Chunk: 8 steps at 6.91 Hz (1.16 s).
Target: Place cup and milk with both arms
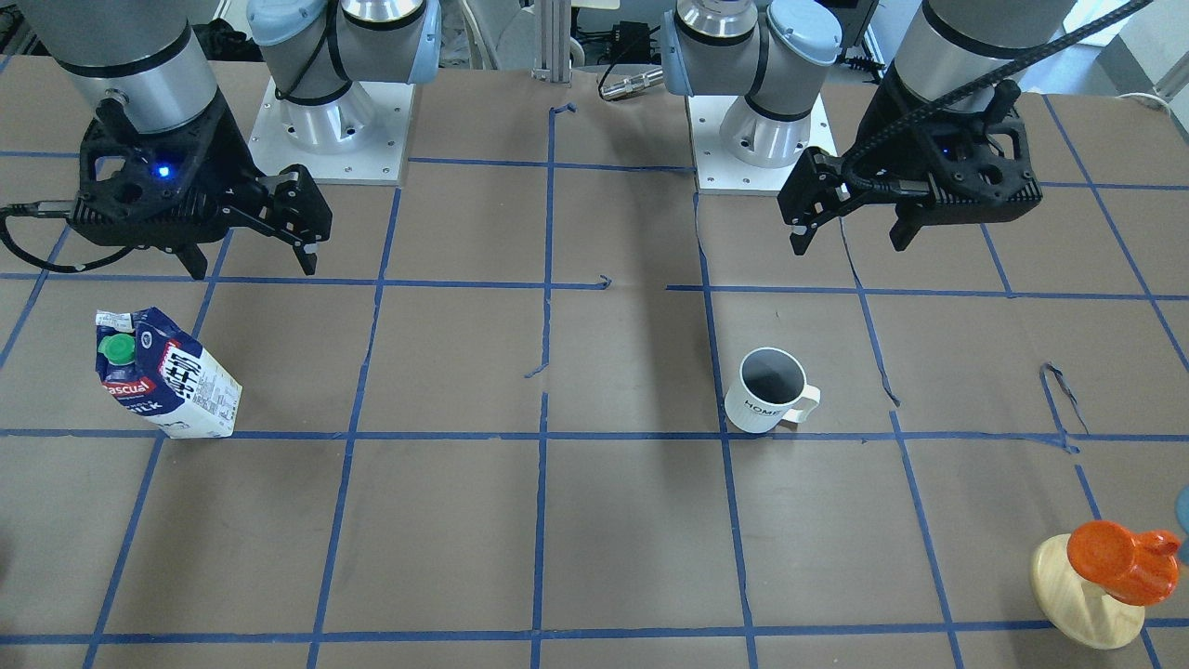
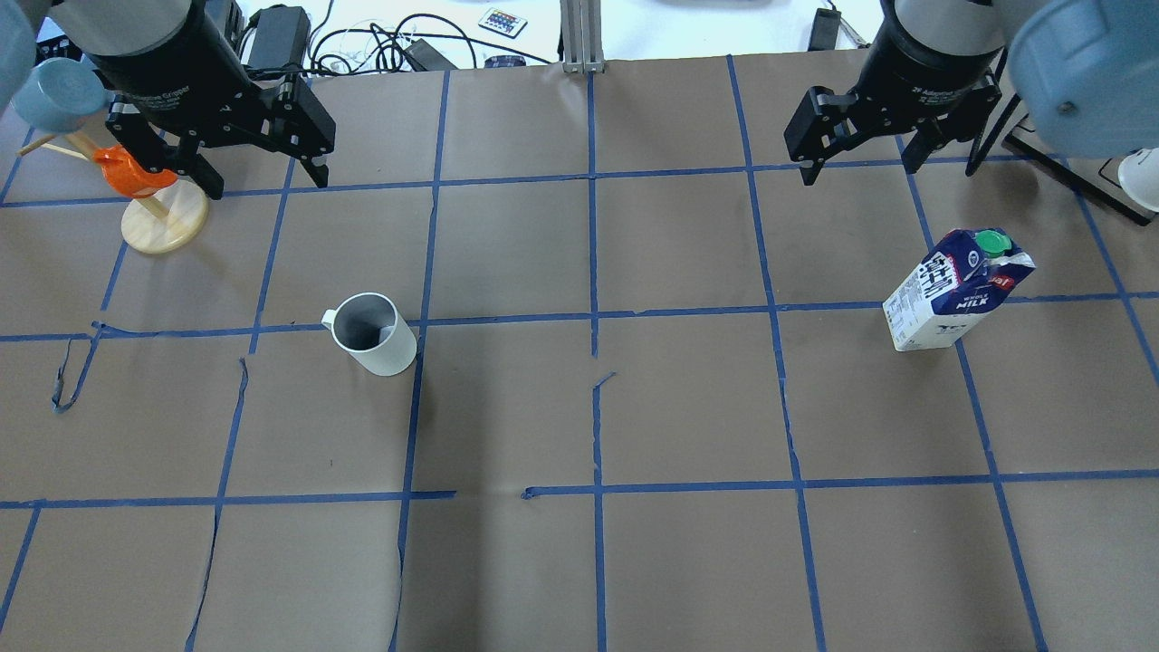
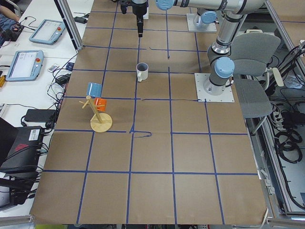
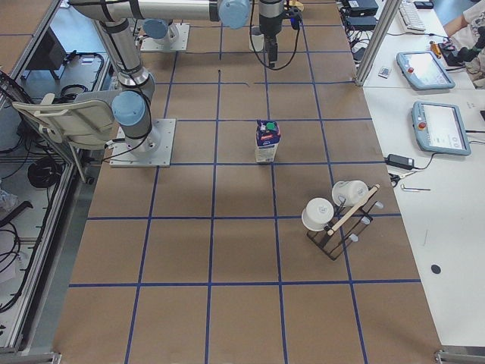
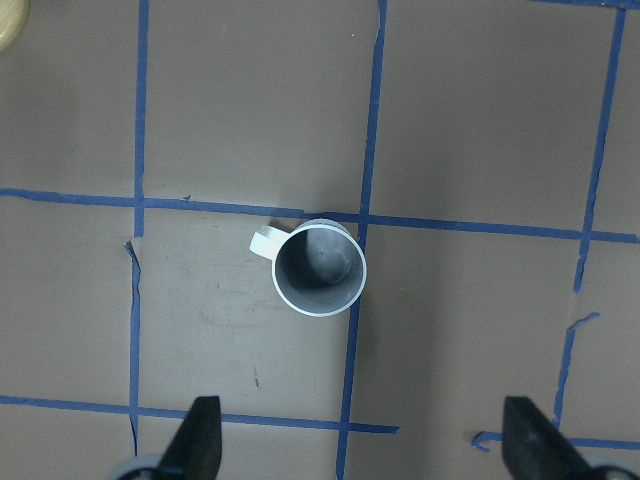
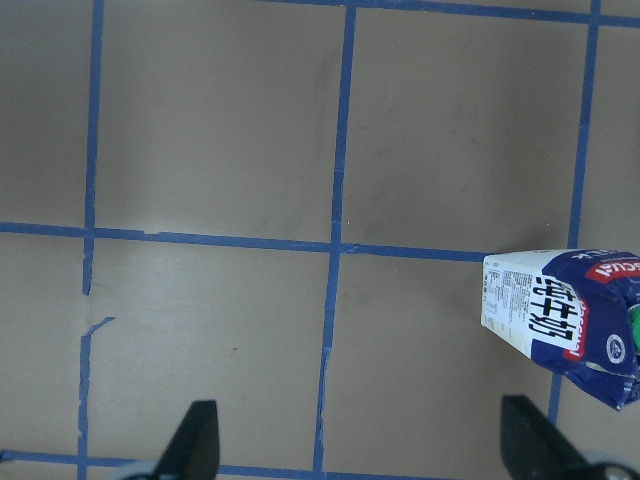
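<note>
The white cup [image 1: 769,404] stands upright on the brown table; it also shows in the overhead view [image 2: 371,335] and from above in the left wrist view [image 5: 320,268], its handle toward that view's upper left. The blue and white milk [image 1: 167,376] with a green cap stands upright, also in the overhead view [image 2: 955,290] and at the right edge of the right wrist view [image 6: 560,315]. My left gripper [image 1: 850,243] hangs open and empty above the table, short of the cup. My right gripper [image 1: 254,269] hangs open and empty, short of the milk.
A wooden stand [image 2: 165,222] carrying an orange cup [image 2: 127,172] and a blue cup stands beside my left gripper on the table's far left. A rack with white cups [image 4: 337,220] stands beyond the milk at the table's right end. Blue tape lines grid the table.
</note>
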Each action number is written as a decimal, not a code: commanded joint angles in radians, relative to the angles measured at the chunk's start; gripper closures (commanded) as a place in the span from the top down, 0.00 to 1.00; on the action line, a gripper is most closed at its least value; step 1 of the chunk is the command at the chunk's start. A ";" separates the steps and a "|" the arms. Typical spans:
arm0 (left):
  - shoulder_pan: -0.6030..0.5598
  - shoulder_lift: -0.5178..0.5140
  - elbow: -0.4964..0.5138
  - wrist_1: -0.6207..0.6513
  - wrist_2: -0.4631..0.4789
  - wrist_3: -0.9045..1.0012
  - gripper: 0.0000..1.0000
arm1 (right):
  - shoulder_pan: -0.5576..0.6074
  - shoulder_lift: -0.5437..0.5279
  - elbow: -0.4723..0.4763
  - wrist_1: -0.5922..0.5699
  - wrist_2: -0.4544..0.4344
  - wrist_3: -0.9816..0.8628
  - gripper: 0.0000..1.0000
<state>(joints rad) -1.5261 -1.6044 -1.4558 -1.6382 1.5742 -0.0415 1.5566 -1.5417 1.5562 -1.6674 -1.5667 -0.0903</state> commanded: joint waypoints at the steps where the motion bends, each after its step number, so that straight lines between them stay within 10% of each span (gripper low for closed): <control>1: 0.000 0.003 -0.005 0.000 0.001 0.000 1.00 | 0.000 0.000 -0.001 0.000 0.001 0.000 1.00; 8: 0.000 -0.041 -0.026 0.009 0.003 -0.006 1.00 | -0.001 -0.001 -0.002 0.002 0.002 -0.002 1.00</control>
<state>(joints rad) -1.5263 -1.6255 -1.4698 -1.6339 1.5764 -0.0452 1.5545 -1.5429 1.5538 -1.6659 -1.5656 -0.0954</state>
